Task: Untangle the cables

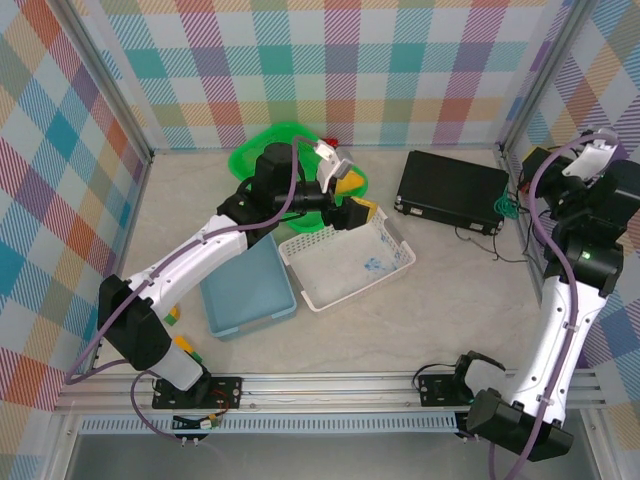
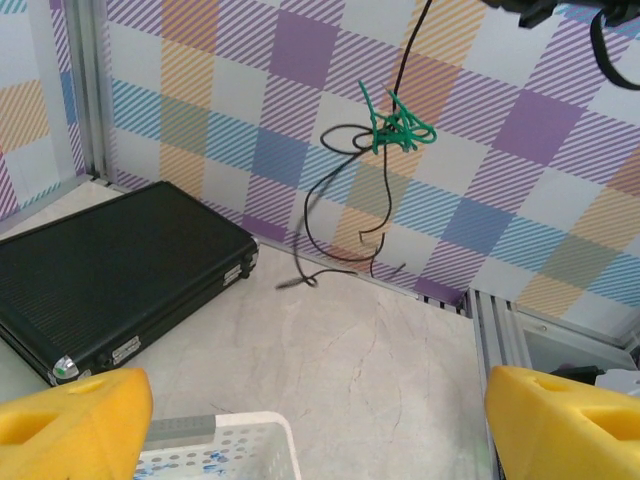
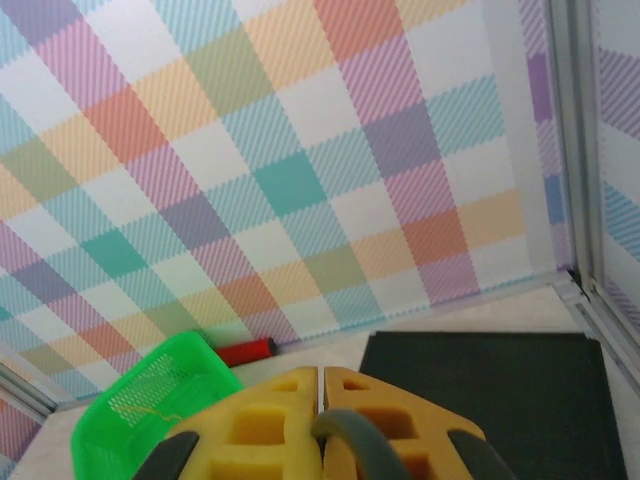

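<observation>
Jaws of our left gripper (image 2: 320, 425) stand wide apart, one yellow finger at each lower corner of the left wrist view, with nothing between them; it hovers over the far corner of the white basket (image 1: 345, 262). Our right gripper (image 3: 318, 395) has its yellow fingers pressed flat together, raised high near the right wall, and the cables (image 2: 395, 150) hang from it in the air. From the left wrist we see the black wire (image 2: 412, 45) running straight up toward that gripper, the green wire (image 2: 400, 125) bunched in a small knot on it, and thin black loops trailing below toward the tabletop. We cannot tell whether their ends touch the table. The hanging tangle is just to the right of the black case (image 1: 452, 190), well apart from the blue tray (image 1: 248, 285) and the green basket (image 3: 150, 390).
</observation>
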